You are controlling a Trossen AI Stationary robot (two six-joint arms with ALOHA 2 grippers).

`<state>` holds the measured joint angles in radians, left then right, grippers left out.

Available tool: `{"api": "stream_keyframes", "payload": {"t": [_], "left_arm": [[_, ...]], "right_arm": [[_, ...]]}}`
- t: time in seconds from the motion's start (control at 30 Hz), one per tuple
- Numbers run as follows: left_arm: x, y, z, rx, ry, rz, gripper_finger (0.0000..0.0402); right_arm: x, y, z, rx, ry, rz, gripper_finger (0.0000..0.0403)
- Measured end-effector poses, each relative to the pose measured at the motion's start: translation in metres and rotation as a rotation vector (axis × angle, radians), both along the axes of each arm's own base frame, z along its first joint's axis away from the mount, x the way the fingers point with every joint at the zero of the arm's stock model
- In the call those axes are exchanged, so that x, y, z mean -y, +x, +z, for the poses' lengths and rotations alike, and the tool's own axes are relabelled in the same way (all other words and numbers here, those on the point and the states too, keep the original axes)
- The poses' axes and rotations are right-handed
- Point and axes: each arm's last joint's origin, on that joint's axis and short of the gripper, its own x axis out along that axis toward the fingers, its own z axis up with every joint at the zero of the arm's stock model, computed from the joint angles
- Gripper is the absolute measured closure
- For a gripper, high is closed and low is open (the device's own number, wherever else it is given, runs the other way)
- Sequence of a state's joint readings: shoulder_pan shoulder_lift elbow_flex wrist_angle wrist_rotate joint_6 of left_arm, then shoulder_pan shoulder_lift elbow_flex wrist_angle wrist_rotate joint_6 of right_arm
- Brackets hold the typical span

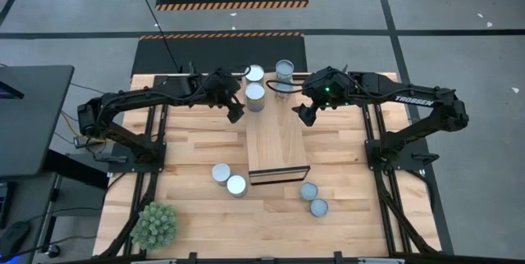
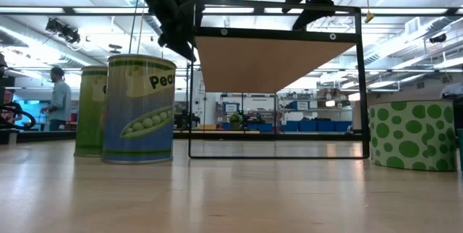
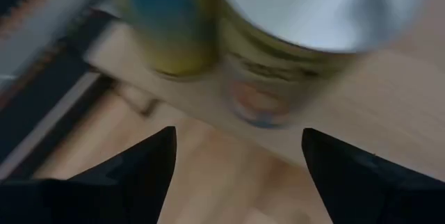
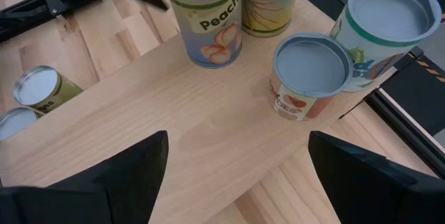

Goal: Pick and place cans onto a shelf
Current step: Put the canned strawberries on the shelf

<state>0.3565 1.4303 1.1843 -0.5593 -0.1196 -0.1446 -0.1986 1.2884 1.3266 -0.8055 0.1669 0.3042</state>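
Note:
The light-wood shelf (image 1: 277,145) stands mid-table. Several cans stand upright on its far end: a peach can (image 4: 205,19), a carrot can (image 4: 268,1), a short tomato can (image 4: 306,78) and a teal-banded can (image 4: 382,29). My left gripper (image 3: 238,137) hovers open at the shelf's far left corner, just short of the peach can (image 3: 292,43), with nothing between its fingers. My right gripper (image 4: 238,140) hangs open above the shelf's far right part, short of the tomato can and clear of everything.
Two cans (image 1: 221,172) (image 1: 236,184) stand on the table left of the shelf's near end, and two more (image 1: 308,190) (image 1: 318,207) to its near right. A small green plant (image 1: 154,225) sits at the near left corner. Dark arm frames line both table sides.

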Motion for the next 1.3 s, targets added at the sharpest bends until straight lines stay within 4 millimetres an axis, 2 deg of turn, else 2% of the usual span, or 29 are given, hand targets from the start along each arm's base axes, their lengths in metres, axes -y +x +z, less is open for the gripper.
{"api": "stream_keyframes", "payload": {"t": [0.2, 0.47, 0.6, 0.87, 1.2, 1.3], "left_arm": [[0.013, 0.002, -0.002, 0.017, -0.137, -0.174, 0.0088], [0.05, -0.005, -0.01, -0.099, -0.408, -0.41, 0.0088], [0.068, -0.009, -0.013, -0.169, -0.496, -0.452, 0.0088], [0.1, -0.011, -0.011, -0.213, -0.513, -0.497, 0.0088], [0.141, -0.016, -0.007, -0.247, -0.468, -0.365, 0.0088], [0.15, -0.017, -0.008, -0.251, -0.484, -0.329, 0.0088]], "right_arm": [[0.0, 0.0, 0.0, 0.0, 0.004, -0.002, 0.0049], [0.0, 0.0, 0.0, -0.004, 0.005, 0.001, 0.0049], [0.0, 0.0, 0.0, -0.005, -0.007, 0.013, 0.0049], [-0.004, 0.0, -0.001, 0.014, 0.071, 0.009, 0.0049], [-0.028, 0.004, -0.001, -0.003, 0.052, 0.13, 0.0049], [-0.043, 0.004, -0.002, -0.009, 0.075, 0.176, 0.0049]]}}
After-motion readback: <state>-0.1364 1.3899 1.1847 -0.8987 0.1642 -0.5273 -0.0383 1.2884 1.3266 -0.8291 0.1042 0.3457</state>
